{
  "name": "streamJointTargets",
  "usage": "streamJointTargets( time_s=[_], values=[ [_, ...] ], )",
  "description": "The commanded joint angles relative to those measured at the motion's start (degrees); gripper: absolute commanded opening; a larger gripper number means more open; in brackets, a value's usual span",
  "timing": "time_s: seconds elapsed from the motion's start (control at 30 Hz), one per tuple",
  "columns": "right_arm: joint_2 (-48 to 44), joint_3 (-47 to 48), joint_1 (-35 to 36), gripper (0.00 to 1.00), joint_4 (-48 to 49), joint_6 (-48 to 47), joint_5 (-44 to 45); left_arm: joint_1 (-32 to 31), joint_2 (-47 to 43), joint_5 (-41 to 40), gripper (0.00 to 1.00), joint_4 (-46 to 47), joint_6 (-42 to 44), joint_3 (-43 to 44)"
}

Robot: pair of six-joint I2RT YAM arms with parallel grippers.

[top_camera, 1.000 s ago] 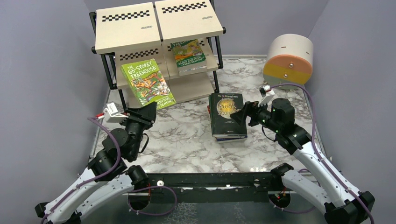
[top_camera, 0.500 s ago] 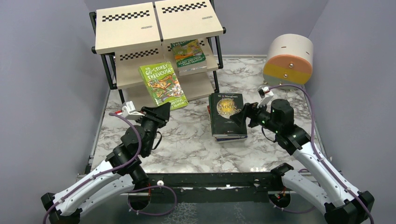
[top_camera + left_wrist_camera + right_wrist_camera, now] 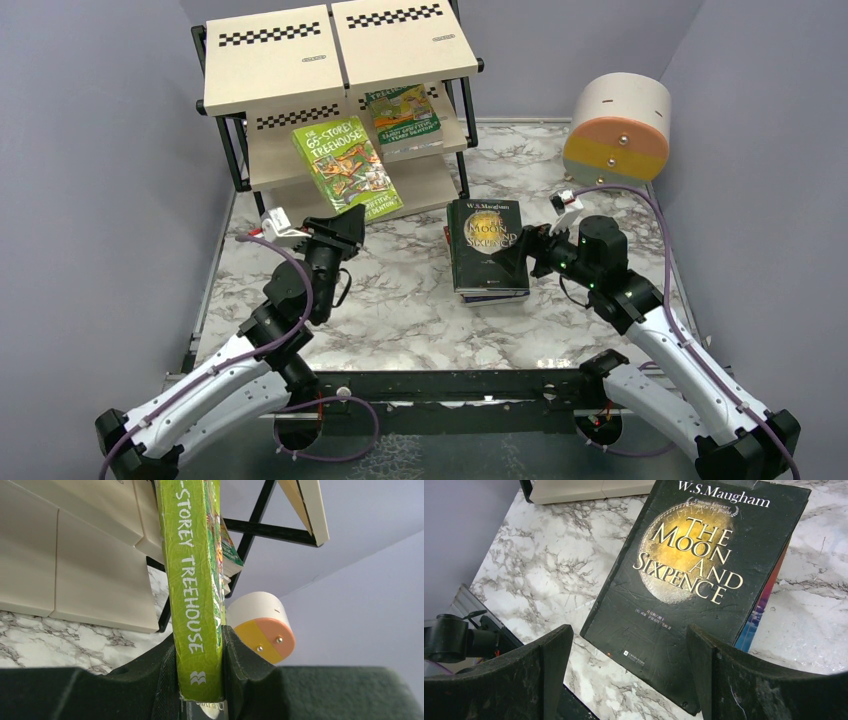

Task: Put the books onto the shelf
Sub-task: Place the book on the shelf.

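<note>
Marble tabletop [image 3: 400, 290]: left fingers [image 3: 160, 680] pinch green book [image 3: 192, 580]; right fingers [image 3: 551, 672] wide apart.

Spine top of green book [image 3: 192, 595] cut off by the left wrist view's edge, foot visible between left gripper's fingers. Covers of lower books [image 3: 766, 597] hidden under black book [image 3: 694, 580], only edges show. Title of shelved book [image 3: 404, 115] on shelf [image 3: 270, 60] too small to read.

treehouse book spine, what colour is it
Spine is lime green with white lettering; best in the left wrist view.
</note>
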Motion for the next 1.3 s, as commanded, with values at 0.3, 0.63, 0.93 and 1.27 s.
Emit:
streamJointTargets(
  time_s=[0.3,0.63,0.93,1.27],
  values=[
    [-0.7,0.1,0.2,0.82,1.8,-0.7,-1.0,20.9,3.6,20.4,0.00,5.1,-9.4,2.5],
    [-0.6,0.2,0.2,0.82,1.4,-0.5,-0.5,39.3,13.4,42.1,0.00,6.2,-16.2,7.4],
    [-0.1,0.4,0.3,0.81,1.2,-0.1,-0.2,52.6,25.6,61.8,0.00,7.3,-19.6,16.1],
    [1.2,0.8,0.3,0.81,2.4,0.4,-0.2,60.8,31.4,74.1,0.00,10.0,-21.0,18.7]
  ],
)
